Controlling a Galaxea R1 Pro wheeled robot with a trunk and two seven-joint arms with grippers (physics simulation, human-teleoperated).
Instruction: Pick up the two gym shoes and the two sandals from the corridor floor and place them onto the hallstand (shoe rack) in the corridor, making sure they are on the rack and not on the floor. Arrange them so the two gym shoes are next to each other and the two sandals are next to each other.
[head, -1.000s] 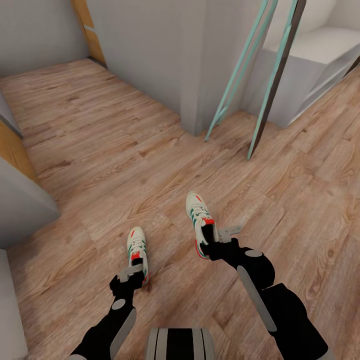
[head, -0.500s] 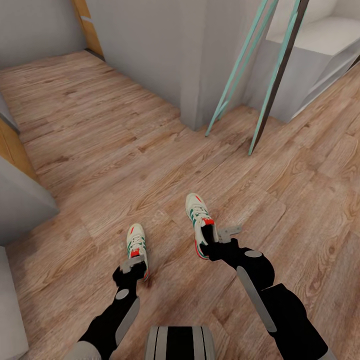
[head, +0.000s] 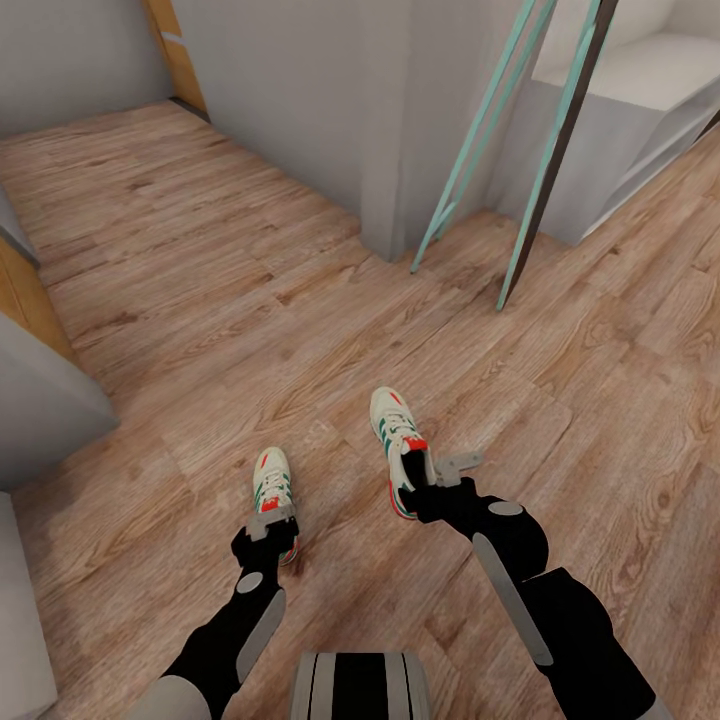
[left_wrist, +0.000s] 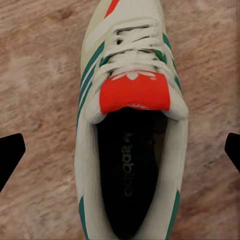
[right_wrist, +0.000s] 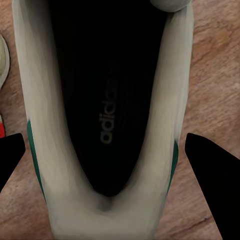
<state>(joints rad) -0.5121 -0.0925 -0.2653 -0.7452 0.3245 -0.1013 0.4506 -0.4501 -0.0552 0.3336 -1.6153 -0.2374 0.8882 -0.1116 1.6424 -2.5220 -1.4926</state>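
Left gripper (head: 266, 528) fingers spreading wide over left gym shoe (head: 272, 487); right gripper (head: 437, 478) fingers straddling right gym shoe (head: 399, 440) heel, grip unclear.

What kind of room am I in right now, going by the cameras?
Likely a home corridor: wood-plank floor running between plain grey walls, a wooden door frame at the far end, a white low unit at one side, and two gym shoes underfoot.

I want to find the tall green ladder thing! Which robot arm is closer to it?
Right. The right tool sits at the heel of a gym shoe, below the teal frame. The left tool is farther to the left and lower.
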